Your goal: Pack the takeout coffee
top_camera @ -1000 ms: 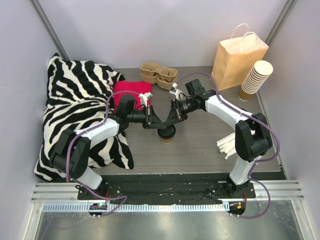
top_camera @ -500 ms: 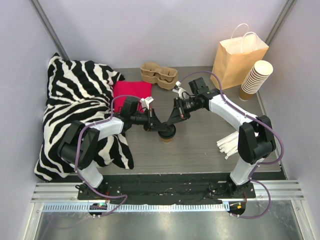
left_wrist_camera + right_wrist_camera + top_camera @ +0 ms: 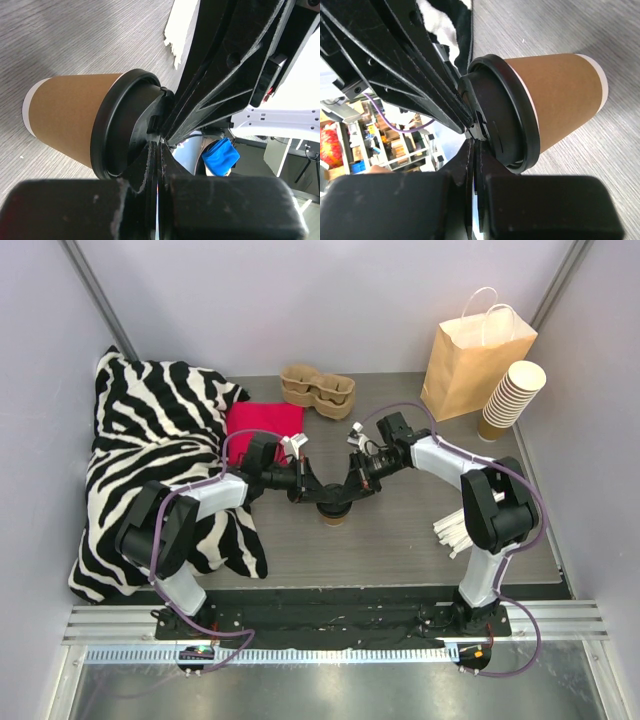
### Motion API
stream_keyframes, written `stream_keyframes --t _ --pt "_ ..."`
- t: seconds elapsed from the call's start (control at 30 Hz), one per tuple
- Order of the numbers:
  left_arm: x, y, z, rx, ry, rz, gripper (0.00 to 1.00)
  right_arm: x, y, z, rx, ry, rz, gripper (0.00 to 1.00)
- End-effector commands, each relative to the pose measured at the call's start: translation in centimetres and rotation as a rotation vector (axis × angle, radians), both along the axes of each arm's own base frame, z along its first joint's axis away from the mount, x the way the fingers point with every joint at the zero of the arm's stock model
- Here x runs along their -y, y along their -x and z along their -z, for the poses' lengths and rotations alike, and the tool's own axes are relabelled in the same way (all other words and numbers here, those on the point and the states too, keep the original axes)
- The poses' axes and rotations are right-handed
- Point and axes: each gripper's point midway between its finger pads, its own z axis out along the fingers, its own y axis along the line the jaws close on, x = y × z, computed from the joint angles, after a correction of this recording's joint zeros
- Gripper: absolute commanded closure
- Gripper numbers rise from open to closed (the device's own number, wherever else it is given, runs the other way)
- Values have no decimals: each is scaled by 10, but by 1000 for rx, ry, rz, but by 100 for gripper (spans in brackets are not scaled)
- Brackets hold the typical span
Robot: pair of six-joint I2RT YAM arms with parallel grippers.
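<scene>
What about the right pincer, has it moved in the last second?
Yes. The right pincer has come down onto the cup, ending further from the carrier behind it.

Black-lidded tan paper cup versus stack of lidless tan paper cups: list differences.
The black-lidded tan paper cup is one cup; the stack of lidless tan paper cups is many, nested. The cup is capped and mid-table; the stack is open-topped, upright, far right. Both are tan paper.

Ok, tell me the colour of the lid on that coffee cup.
Black. The lid of the takeout coffee shows best in the right wrist view.
</scene>
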Motion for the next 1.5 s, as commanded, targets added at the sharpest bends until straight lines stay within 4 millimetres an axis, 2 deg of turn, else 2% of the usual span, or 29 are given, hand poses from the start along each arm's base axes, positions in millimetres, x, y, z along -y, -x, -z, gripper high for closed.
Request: stream_keyframes --t 0.0,0.1,0.27,0.33,0.43,0.57,0.7,0.73,0.8,0.83,0.97,1.03,1.13,1.2,1.4,1.47 --pt "-6 -1 25 -26 -81 -19 100 19 2 45 -14 136 36 99" --pt "-6 -1 25 -25 -83 -17 100 13 -4 20 41 86 27 99" --pt "-7 0 24 -19 -85 -14 100 -4 -26 -62 199 -66 41 99" --pt "-7 0 22 -15 -82 -14 100 -8 -34 -83 255 -102 54 99" --pt "-6 -2 20 -7 -79 -14 100 -13 -38 -99 286 -120 67 99" --pt "-5 -4 20 -8 -80 -15 100 -11 -43 -84 276 -85 75 99" --pt "-5 -4 21 -9 -81 -14 100 -7 -46 -44 253 -15 59 99" --pt "-6 -2 23 -13 -87 -10 100 -5 -44 -24 219 14 54 99" --pt "-7 -1 25 -22 -95 -8 100 -1 -44 -1 192 58 55 99" --pt "-7 -1 26 -24 -99 -5 100 1 -40 17 162 81 45 99" --pt "-9 1 30 -23 -114 1 100 7 -35 36 133 119 43 99" --pt "-10 2 32 -30 -121 3 100 8 -37 32 151 124 48 99" --pt "-9 2 33 -30 -123 3 100 3 -41 11 185 86 40 99" --pt "-10 1 33 -27 -123 1 100 -2 -45 -14 218 39 39 99" --pt "-10 1 33 -19 -127 3 100 -17 -41 -92 277 -132 32 99" --pt "-10 1 33 -21 -128 1 100 -19 -41 -105 284 -158 41 99"
